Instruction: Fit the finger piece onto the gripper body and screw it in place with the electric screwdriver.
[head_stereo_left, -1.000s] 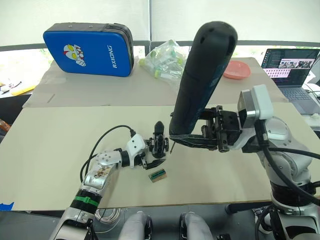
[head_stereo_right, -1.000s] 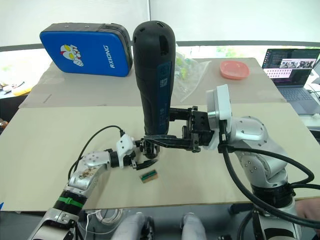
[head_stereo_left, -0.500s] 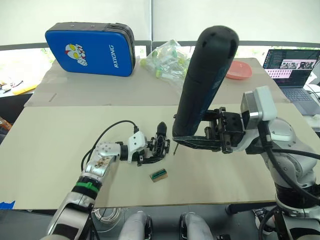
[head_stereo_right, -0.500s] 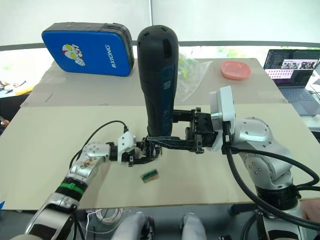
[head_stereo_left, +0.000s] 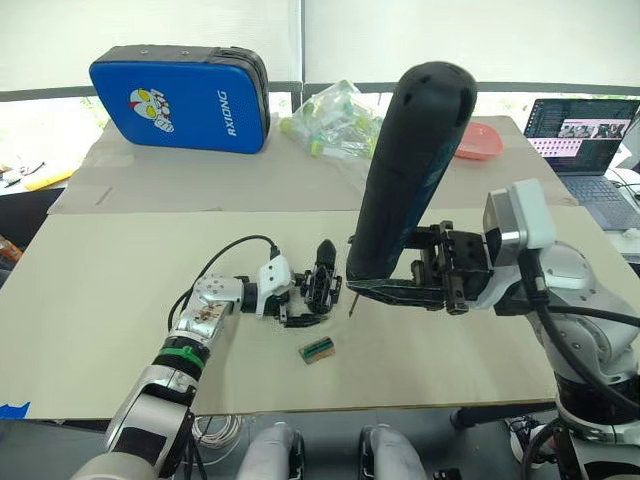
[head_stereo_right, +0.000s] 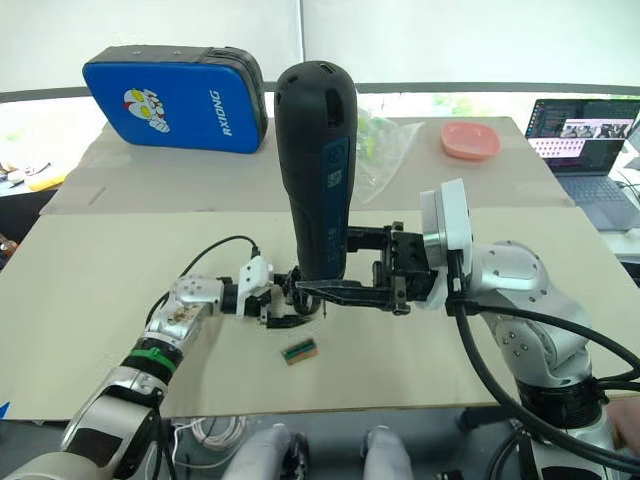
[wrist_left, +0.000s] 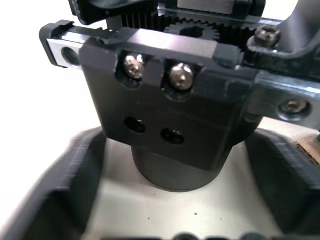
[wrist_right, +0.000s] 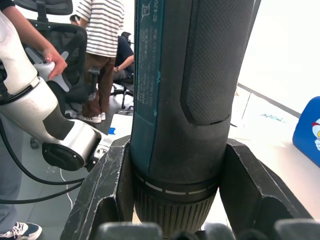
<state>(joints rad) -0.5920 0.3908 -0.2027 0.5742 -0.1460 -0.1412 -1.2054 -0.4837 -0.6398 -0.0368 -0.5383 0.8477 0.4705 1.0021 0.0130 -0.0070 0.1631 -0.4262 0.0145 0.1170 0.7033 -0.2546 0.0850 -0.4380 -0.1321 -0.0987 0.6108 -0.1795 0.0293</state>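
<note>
Your left pincer (head_stereo_left: 300, 300) sits near the middle of the tabletop (head_stereo_left: 100, 300), its fingers open around the round base of the gripper body (head_stereo_left: 320, 285), which stands on the surface between them. Just right of it, your right pincer (head_stereo_left: 375, 285) grips the electric screwdriver (head_stereo_left: 405, 170) near its lower end, nearly upright, bit pointing down just beside the gripper body. A small tan-and-green block (head_stereo_left: 317, 349) lies nearer the front edge.

One electric screwdriver (head_stereo_left: 410, 175), one gripper body (head_stereo_left: 322, 288), seemingly.

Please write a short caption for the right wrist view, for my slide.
Right claw gripping the electric screwdriver upright, with people standing in the background.
</note>
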